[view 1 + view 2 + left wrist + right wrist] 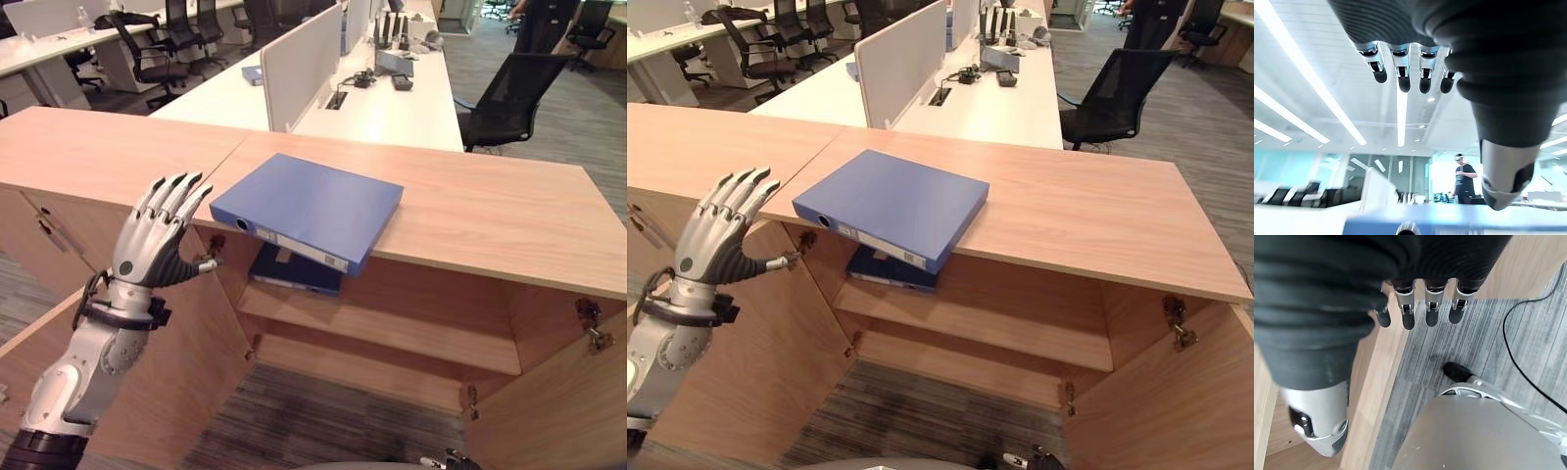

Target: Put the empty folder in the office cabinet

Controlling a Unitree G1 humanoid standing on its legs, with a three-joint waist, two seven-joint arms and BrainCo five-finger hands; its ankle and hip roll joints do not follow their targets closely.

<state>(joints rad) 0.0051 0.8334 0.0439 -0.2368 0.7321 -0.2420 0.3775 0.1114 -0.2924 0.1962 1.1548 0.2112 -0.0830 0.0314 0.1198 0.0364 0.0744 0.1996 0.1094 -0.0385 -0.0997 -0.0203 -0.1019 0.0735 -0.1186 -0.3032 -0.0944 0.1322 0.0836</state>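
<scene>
Folder [312, 208] flat on cabinet [509, 211] top, corner overhanging open doors. Left hand [157, 235] raised beside it, fingers spread, holding nothing. Right hand [1415, 308] relaxed, empty.

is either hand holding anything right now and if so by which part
Nothing is held. The left hand is raised with fingers straight beside the blue folder on the cabinet top, apart from it. The right hand hangs open by the cabinet door.
</scene>
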